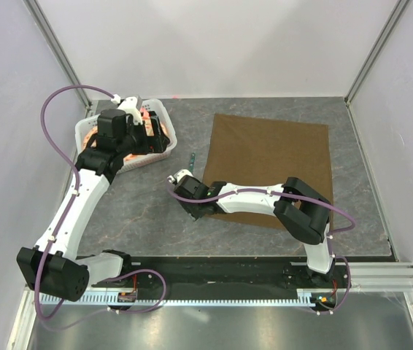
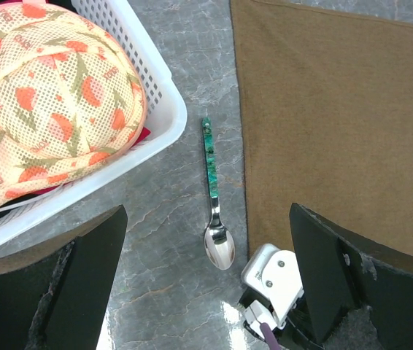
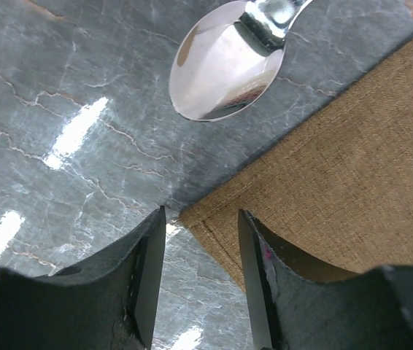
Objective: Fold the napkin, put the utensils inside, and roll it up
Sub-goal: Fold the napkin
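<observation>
The brown napkin (image 1: 272,164) lies flat on the grey table, right of centre. A spoon with a teal handle (image 1: 192,157) lies just off the napkin's left edge (image 2: 244,146), bowl toward me (image 2: 219,246). My right gripper (image 1: 195,210) is low at the napkin's near-left corner. In the right wrist view its fingers (image 3: 201,215) straddle that corner of the napkin (image 3: 352,168), still apart with gaps showing, and the spoon bowl (image 3: 221,69) lies just beyond. My left gripper (image 1: 142,125) hovers wide open by the basket, holding nothing, with the spoon (image 2: 212,182) below it.
A white basket (image 1: 168,146) at the back left holds a soft orange-patterned fabric bag. Its rim (image 2: 170,124) sits close to the spoon's handle. The right arm's white wrist (image 2: 272,281) shows under the left gripper. Walls enclose the table on the left, back and right.
</observation>
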